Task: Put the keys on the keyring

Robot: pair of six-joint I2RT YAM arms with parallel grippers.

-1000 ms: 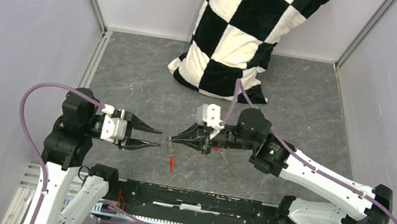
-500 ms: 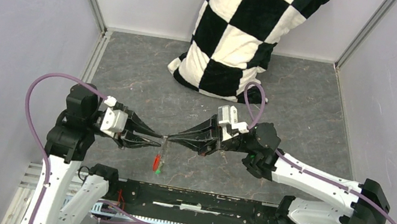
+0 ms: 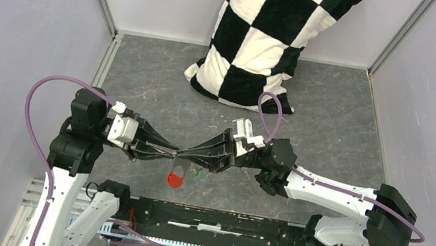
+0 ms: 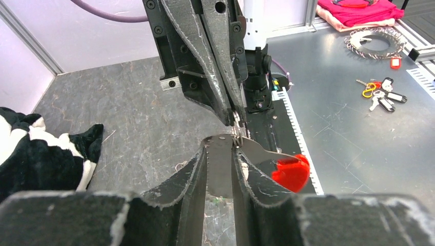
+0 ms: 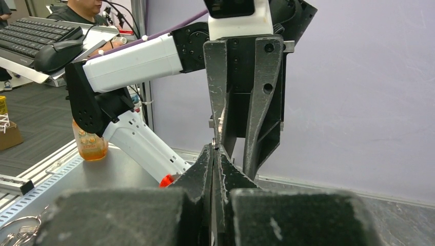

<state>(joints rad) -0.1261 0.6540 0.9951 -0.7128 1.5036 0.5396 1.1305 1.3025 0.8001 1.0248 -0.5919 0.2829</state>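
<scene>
**Keyring pinched at the tips, keys hard to find**

My right gripper (image 3: 185,154) is closed to a sliver, apparently on the keyring (image 3: 176,179) wire. The fob hangs just below the tips. The left gripper (image 3: 170,150) meets it tip to tip with jaws at a narrow gap; I can't tell if it bites anything.

My read: the wire is light, stiff and slippery, so grip the ring, not the fob.

A green speck on the table (image 3: 333,136) may be the green key (image 3: 198,174). I can't find the red key, and the wire is too thin to resolve.

A black-and-white chequered pattern was shown on the pillow (image 3: 263,37). The table (image 3: 337,116) beneath it was veined in grey, and the walls (image 3: 17,29) were tinted pale lilac. In front of the pillow, red was seen on the keyring (image 3: 176,179) and green on a key (image 3: 198,174).
</scene>
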